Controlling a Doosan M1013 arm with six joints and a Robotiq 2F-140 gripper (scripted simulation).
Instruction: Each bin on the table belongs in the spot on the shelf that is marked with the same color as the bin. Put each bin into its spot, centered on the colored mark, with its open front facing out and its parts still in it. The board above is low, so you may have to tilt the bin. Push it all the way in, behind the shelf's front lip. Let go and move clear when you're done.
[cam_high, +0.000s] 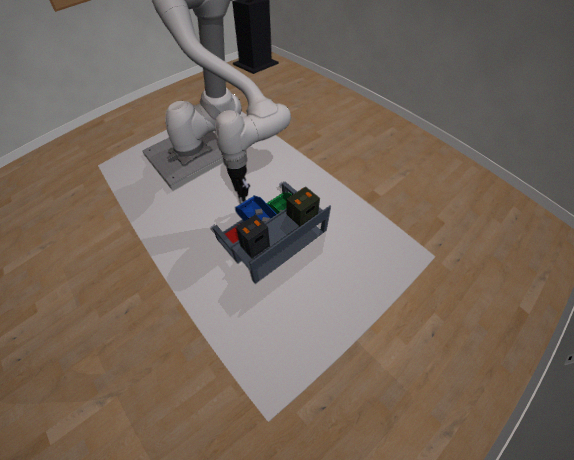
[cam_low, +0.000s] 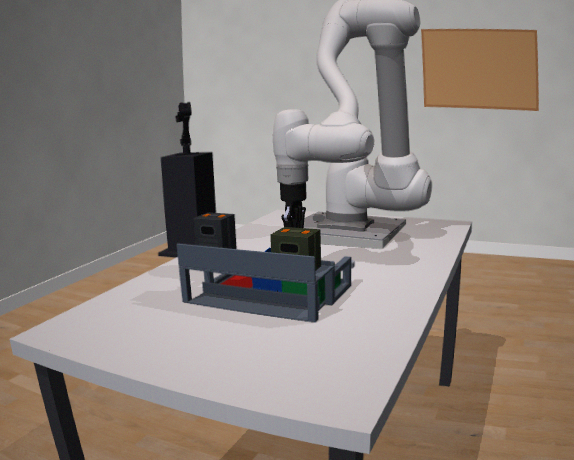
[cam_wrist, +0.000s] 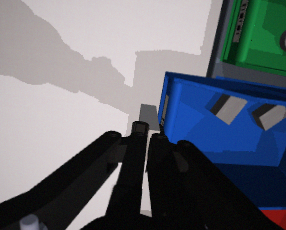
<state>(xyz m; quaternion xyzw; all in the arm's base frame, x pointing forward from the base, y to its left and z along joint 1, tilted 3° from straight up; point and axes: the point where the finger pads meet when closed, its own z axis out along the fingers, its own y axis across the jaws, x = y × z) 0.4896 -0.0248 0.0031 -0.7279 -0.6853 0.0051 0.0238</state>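
Note:
The blue bin (cam_high: 254, 207) (cam_wrist: 210, 135) holds two grey parts (cam_wrist: 227, 109) and sticks out of the grey shelf (cam_high: 287, 241) (cam_low: 250, 260) on the side facing the arm, in front of the middle spot. My gripper (cam_high: 243, 192) (cam_low: 295, 218) (cam_wrist: 146, 116) is shut with nothing between its fingers. Its tips are low over the table, right at the bin's outer wall. The green bin (cam_high: 276, 202) (cam_wrist: 260, 35) sits in the shelf beside it. Red (cam_low: 237, 281), blue (cam_low: 266, 284) and green marks (cam_low: 295, 286) show on the shelf floor. I see a red bin.
Two dark boxes (cam_high: 253, 235) (cam_high: 303, 205) with orange tabs stand on the shelf's top board. The arm's base plate (cam_high: 175, 167) lies behind the gripper. A black stand (cam_low: 187, 200) with a camera is beyond the table's edge.

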